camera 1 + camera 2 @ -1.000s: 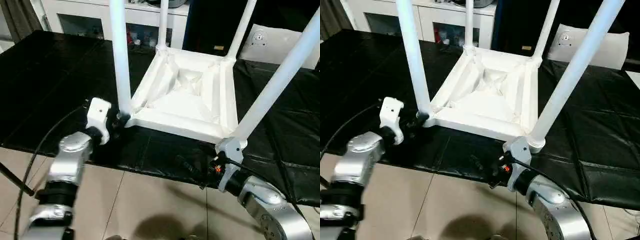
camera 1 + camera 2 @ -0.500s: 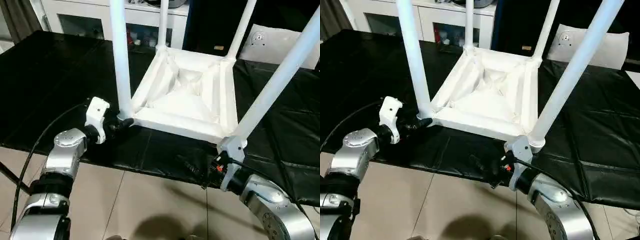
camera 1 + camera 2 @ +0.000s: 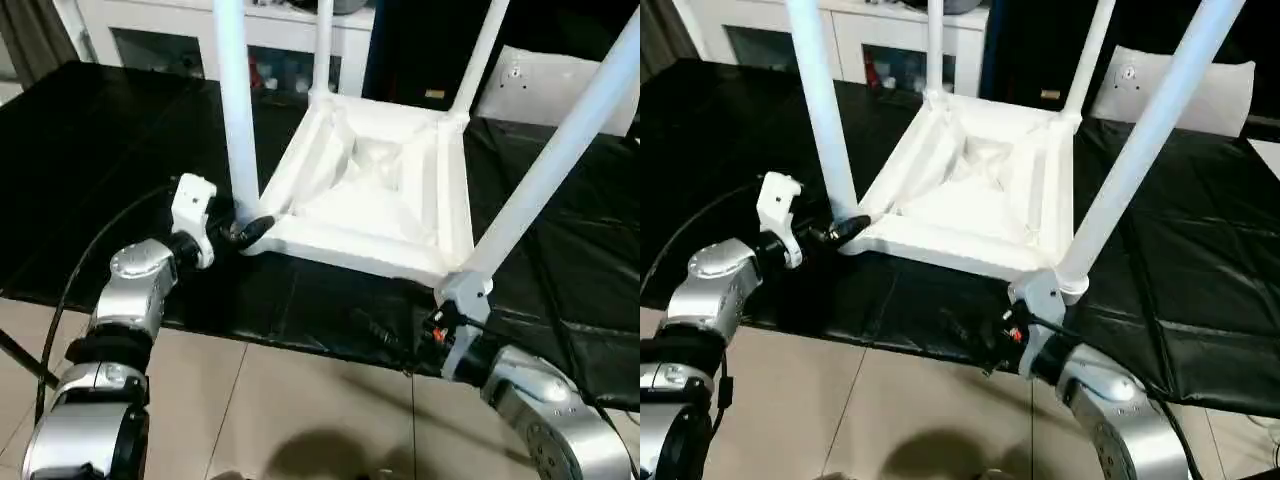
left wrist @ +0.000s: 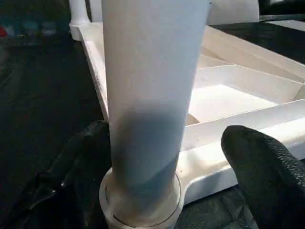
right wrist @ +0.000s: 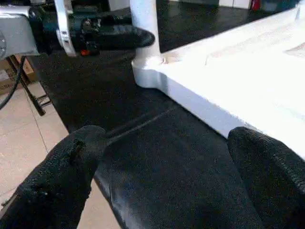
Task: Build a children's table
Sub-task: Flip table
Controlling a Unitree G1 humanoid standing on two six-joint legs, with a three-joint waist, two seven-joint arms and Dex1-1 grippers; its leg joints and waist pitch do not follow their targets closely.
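The children's table (image 3: 375, 195) is lying upside down on the black-covered surface (image 3: 110, 150), close to its near edge, with the ribbed underside facing up and all four legs standing in the corner sockets. That seems to be the reason for the pose: with the top flat on the cover, each socket is opening upward, so a leg can be pushed straight down into it.

The near-left leg (image 3: 235, 110) is rising from its socket (image 4: 140, 200) at the table corner nearest the surface's near-left edge. The left claw (image 3: 248, 228) is reaching in at the base of that leg with its fingers (image 4: 267, 176) spread, one on each side of the leg and neither clearly pressing on it; I judge it is either checking the seat or letting go. The near-right leg (image 3: 560, 150) is slanting up from the corner by the near edge. The right claw (image 5: 162, 191) is sitting low just off that edge, also spread and gripping nothing, pointing along the cover toward the left claw.

Beyond the near edge a pale tiled floor (image 3: 300, 400) is showing. Behind the far edge a white cabinet (image 3: 160, 40) with glass doors is standing, and a white cushion-like object (image 3: 545, 85) is lying toward the far-right corner.
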